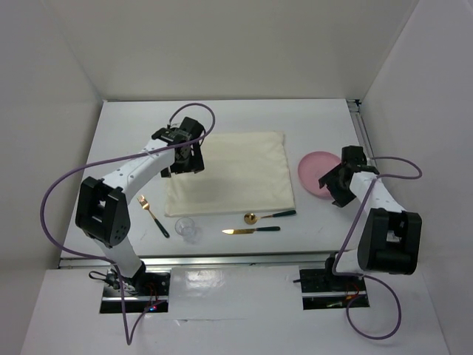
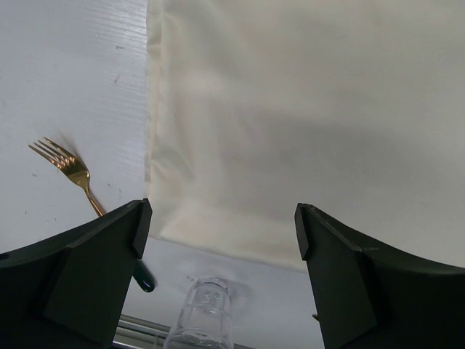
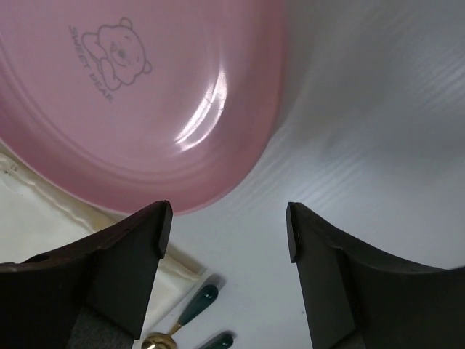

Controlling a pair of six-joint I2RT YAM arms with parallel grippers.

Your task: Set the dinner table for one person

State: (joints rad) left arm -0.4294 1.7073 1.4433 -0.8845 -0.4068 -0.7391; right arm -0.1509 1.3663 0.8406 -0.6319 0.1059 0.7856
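Top view, table (image 1: 126, 133): large flat white rectangle, plain, filling the floor of the white-walled booth; everything below lies on it.
Top view, placemat (image 1: 233, 174): cream cloth, soft, squarish, at mid-table.
Top view, plate (image 1: 316, 171): pink, round, just right of the placemat.
Top view, fork (image 1: 151, 214): gold head, dark green handle, left of the placemat's near corner.
Top view, glass (image 1: 188, 228): clear, small, near the fork.
Top view, spoon (image 1: 270, 215) and knife (image 1: 251, 231): gold with green handles, lying near the placemat's near edge.
Top view, left gripper (image 1: 185, 164): over the placemat's left edge.
Top view, right gripper (image 1: 329, 185): at the plate's near right rim.
Left wrist view, fingers: dark, wedge-shaped, spread wide, nothing between them; hemmed cloth edge, gold tines and ridged glass below.
Right wrist view, fingers: spread, empty, above the plate's glossy rim; printed bear and lettering on the plate; table surface finely ribbed.
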